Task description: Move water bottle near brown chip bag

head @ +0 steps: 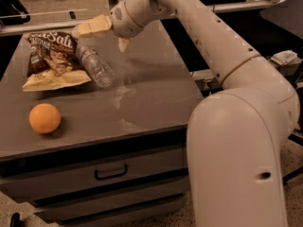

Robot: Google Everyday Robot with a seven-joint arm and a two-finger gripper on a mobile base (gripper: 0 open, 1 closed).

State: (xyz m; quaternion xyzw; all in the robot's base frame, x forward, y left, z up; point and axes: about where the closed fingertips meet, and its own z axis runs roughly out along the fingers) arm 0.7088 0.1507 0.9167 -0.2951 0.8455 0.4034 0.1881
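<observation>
Nearest to us, the robot's broad white base (pixel 239 164) fills the lower right of the frame, and its arm (pixel 208 32) climbs from there toward the top centre. Left of it, the grey table (pixel 156 93) shows shut drawers in its front. The upper drawer (pixel 71 181) carries a dark handle (pixel 111 172), and we cannot see what it holds.

On the table top, at the left centre of the frame, a round orange fruit (pixel 45 118) sits alone, well apart from the other things. Farther back, in the upper left, the brown chip bag (pixel 51 60) lies flat, lettering up and pale yellow edge toward us. We cannot tell whether it is sealed or full.

The water bottle (pixel 96 67) lies on its side against the bag's right edge, touching it, with its neck end pointing up and left and its base toward the middle of the table. The bottle is clear, and we cannot tell how much is in it.

Just above and behind the bottle, at upper centre-left, hangs the end effector (pixel 99 41). Its two pale fingers (pixel 94 26) are spread wide and grip nothing. One reaches left toward the bag's upper right corner; the other points down at the table. At the far right edge, a small pale object (pixel 285 57) rests on a dark surface beyond the table.
</observation>
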